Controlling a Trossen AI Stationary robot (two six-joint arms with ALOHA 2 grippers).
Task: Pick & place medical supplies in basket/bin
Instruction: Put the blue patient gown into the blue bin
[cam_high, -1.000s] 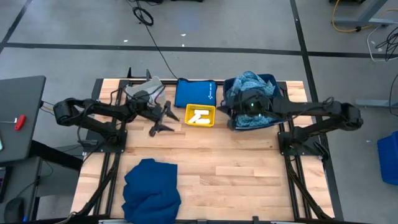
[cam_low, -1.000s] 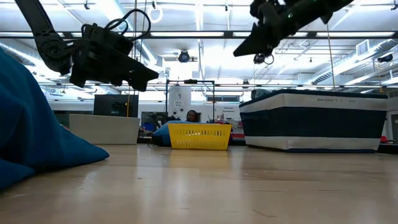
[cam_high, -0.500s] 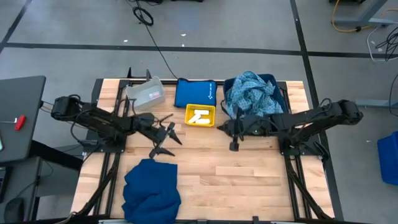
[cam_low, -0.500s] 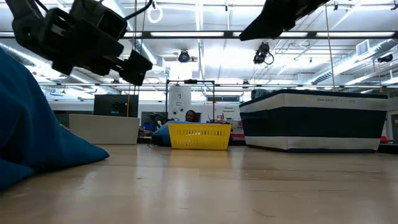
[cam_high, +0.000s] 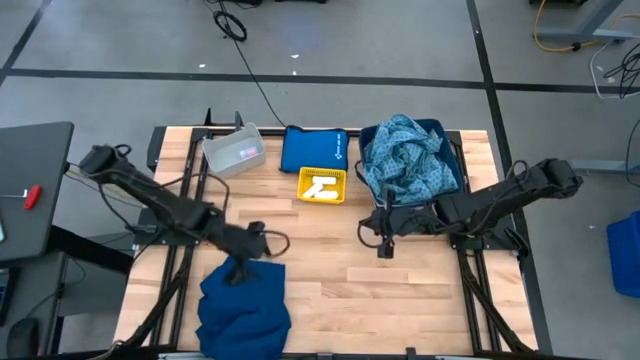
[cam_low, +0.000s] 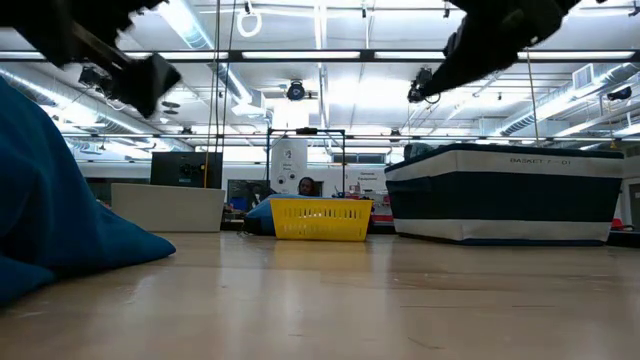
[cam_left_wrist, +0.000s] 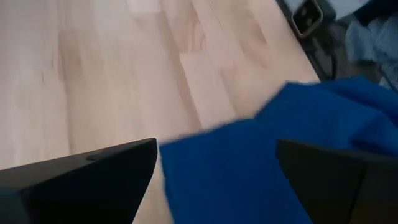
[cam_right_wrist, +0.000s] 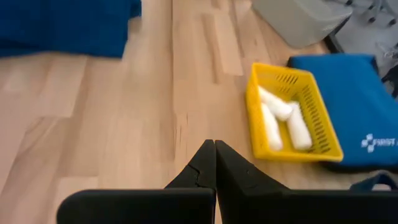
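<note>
A plain dark-blue cloth (cam_high: 243, 308) lies crumpled on the table near its front left corner. My left gripper (cam_high: 238, 270) hangs open above the cloth's far edge; in the left wrist view its fingers stand either side of the cloth (cam_left_wrist: 242, 168), clear of it. My right gripper (cam_high: 384, 248) is shut and holds nothing, over bare table near the middle. A patterned light-blue cloth (cam_high: 408, 158) lies heaped in the dark basket (cam_high: 452, 150) at the far right. A small yellow basket (cam_right_wrist: 292, 118) holds white rolls (cam_right_wrist: 273, 118).
A flat blue pouch (cam_high: 312, 148) with a white logo lies at the far edge, beside a grey bin (cam_high: 234, 150) to its left. Bare wood lies between the two grippers and along the near right side. In the low view the dark-blue cloth (cam_low: 60, 210) rises high on the left.
My left gripper has swung from beside the grey bin toward the table's near edge and tipped downward, ending over the dark-blue cloth. My right gripper, shut throughout, has come away from above the dark basket toward the table's middle and near side, sinking a little.
</note>
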